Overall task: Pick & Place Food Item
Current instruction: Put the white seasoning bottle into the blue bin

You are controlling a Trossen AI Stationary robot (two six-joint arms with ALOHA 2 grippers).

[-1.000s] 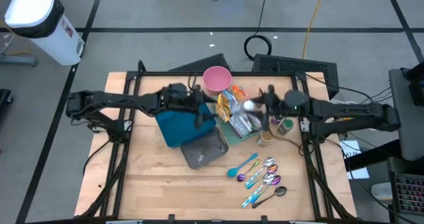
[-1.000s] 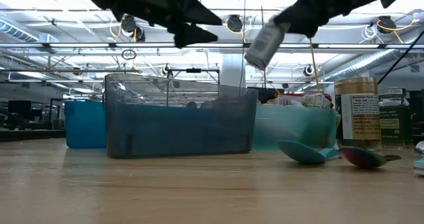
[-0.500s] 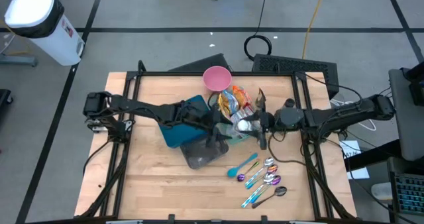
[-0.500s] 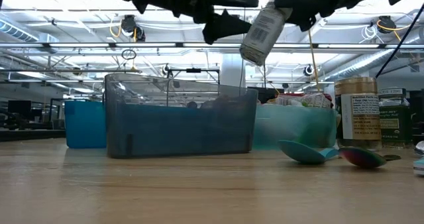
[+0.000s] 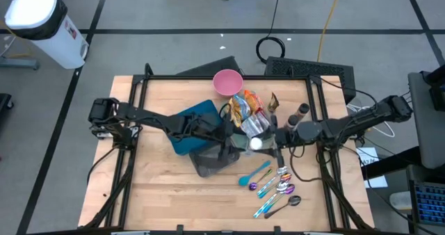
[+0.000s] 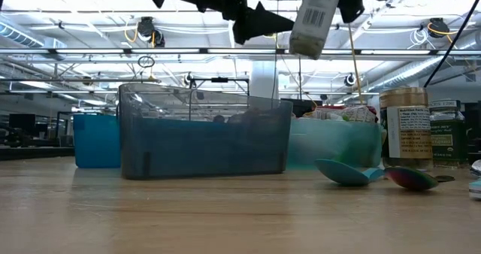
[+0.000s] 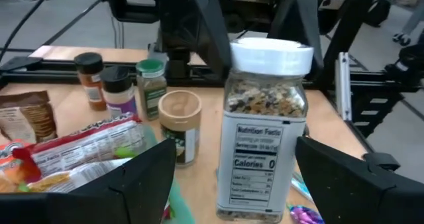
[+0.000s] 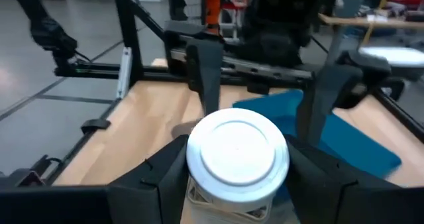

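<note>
Above the wooden table, the right claw, pinching the white-capped jar, has carried it between the spread left claw fingers, ready for handover.

Even, bright overhead light fills my workspace, casting only soft shadows under my arms on the wooden table. From table height, ceiling lamps glare white and my arms read as black silhouettes. My wrist pictures are soft, the white jar lid slightly blurred and washed out.
</note>
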